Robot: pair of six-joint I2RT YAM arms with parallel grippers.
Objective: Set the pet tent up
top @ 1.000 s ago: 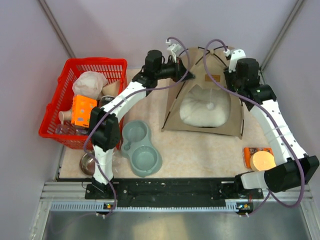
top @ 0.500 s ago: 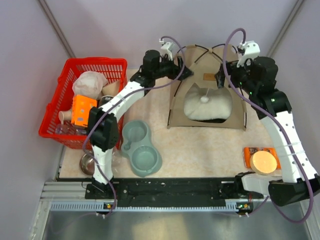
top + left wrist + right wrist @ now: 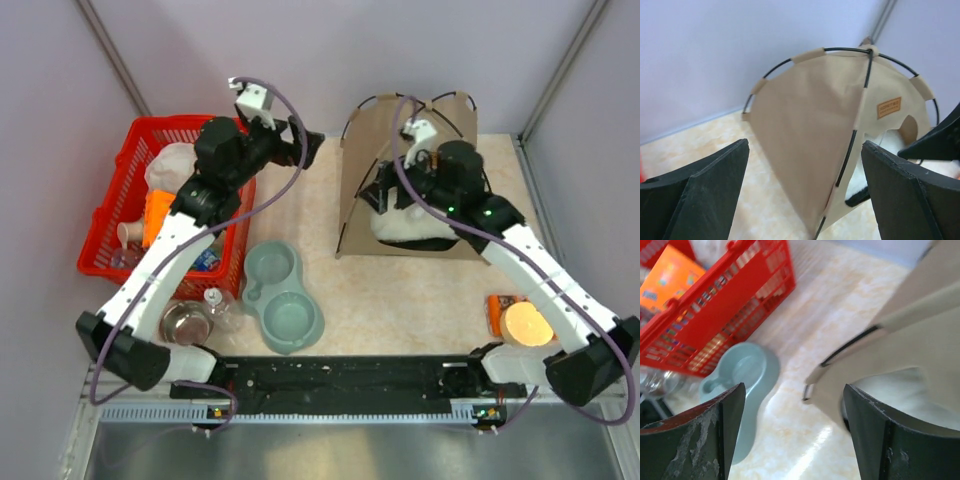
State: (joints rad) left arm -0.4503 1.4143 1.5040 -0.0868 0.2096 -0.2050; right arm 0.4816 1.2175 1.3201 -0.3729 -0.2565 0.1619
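Top external: left gripper (image 3: 300, 150) and right gripper (image 3: 380, 196) gape empty; swing your right carelessly and the tent (image 3: 358, 160) could topple.

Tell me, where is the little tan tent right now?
In the top view, the pet tent stands at the far side of the table, right of centre, right of the red basket and beyond the teal double bowl.

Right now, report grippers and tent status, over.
Left gripper open, empty, left of pet tent. Right gripper open at its front. Tent upright. Twin bowl apart from it.
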